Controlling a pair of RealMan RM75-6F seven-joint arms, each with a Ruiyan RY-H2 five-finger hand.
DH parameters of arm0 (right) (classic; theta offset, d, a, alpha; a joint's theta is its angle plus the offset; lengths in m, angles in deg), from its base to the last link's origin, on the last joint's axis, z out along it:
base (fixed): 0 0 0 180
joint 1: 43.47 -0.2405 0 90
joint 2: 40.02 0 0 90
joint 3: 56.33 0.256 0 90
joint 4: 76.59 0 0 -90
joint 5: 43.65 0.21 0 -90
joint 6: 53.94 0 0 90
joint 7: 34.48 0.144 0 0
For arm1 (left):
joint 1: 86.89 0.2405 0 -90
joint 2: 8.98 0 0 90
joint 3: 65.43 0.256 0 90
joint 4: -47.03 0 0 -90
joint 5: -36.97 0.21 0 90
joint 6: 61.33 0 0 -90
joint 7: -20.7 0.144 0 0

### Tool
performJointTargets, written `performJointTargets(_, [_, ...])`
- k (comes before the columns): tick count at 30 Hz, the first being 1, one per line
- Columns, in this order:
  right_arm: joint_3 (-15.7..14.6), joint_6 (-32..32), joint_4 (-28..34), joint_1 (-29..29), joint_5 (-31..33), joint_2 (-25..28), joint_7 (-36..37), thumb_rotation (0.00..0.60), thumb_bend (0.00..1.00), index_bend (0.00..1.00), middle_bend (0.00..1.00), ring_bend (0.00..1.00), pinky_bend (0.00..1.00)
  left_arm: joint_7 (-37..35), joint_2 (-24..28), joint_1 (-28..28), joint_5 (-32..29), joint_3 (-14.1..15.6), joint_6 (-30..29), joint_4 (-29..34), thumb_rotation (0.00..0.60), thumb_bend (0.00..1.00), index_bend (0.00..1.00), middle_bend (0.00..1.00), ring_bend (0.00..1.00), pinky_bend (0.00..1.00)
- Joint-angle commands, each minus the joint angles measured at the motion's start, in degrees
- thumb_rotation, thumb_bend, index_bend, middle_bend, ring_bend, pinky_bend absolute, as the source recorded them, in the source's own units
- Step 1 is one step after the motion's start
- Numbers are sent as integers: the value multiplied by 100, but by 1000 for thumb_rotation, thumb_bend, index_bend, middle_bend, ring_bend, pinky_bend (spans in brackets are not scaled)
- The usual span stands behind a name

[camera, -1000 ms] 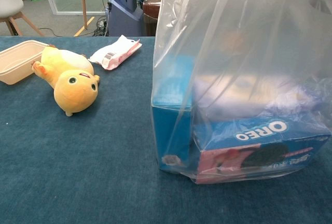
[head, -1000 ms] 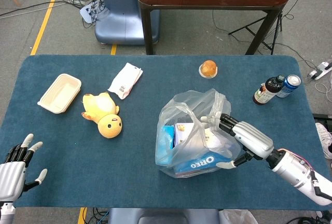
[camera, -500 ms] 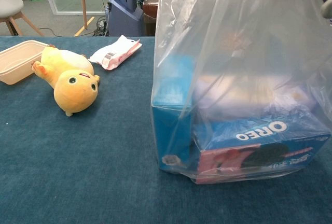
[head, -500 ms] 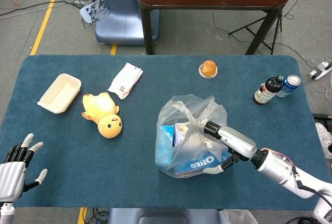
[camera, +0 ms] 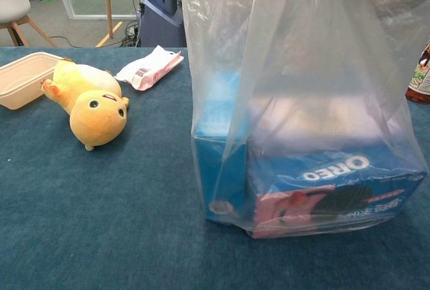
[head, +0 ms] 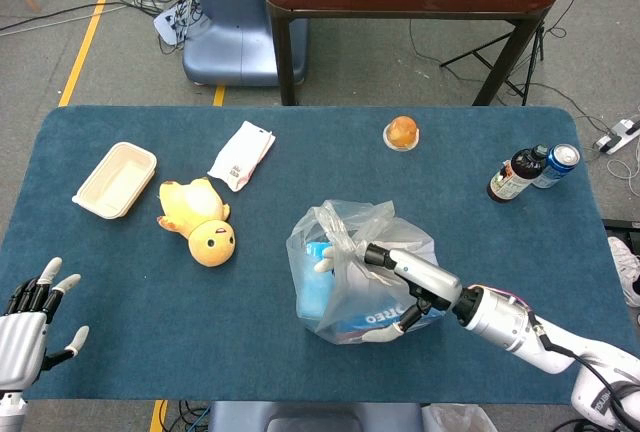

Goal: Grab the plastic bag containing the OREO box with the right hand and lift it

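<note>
Fingers of my right hand (head: pixel 400 277) have closed around the gathered top of the clear plastic bag (head: pixel 345 242) holding the blue OREO box (camera: pixel 336 186), where a second ago they only reached in. Bag's base seems still on the blue worktop (head: pixel 150 292); lifting comes next. Left hand (head: pixel 25 327) hangs open, empty.

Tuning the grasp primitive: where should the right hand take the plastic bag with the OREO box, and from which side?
Probably the gathered film at the top of the plastic bag, reached from the right, as the right hand is. The OREO box weighs down the bottom, so the loose, bunched upper film is the only part a hand can close on.
</note>
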Motion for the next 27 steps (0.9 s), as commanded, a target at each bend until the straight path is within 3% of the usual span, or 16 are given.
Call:
performJointTargets(1, [6, 2, 19, -192, 42, -194, 399, 550, 0, 56, 220, 47, 61, -16, 11, 18, 0, 3, -21, -6, 600, 266, 197, 35, 93, 92])
performJointTargets(13, [9, 505, 11, -328, 323, -480, 1645, 556, 0, 102, 266, 90, 61, -22, 41, 54, 22, 15, -49, 9, 600, 266, 197, 36, 93, 92])
performJointTargets(27, [-285, 106, -146, -369, 500, -414, 1384, 557, 0, 108, 270, 94, 63, -14, 47, 75, 21, 20, -43, 4, 600, 266, 197, 35, 93, 92])
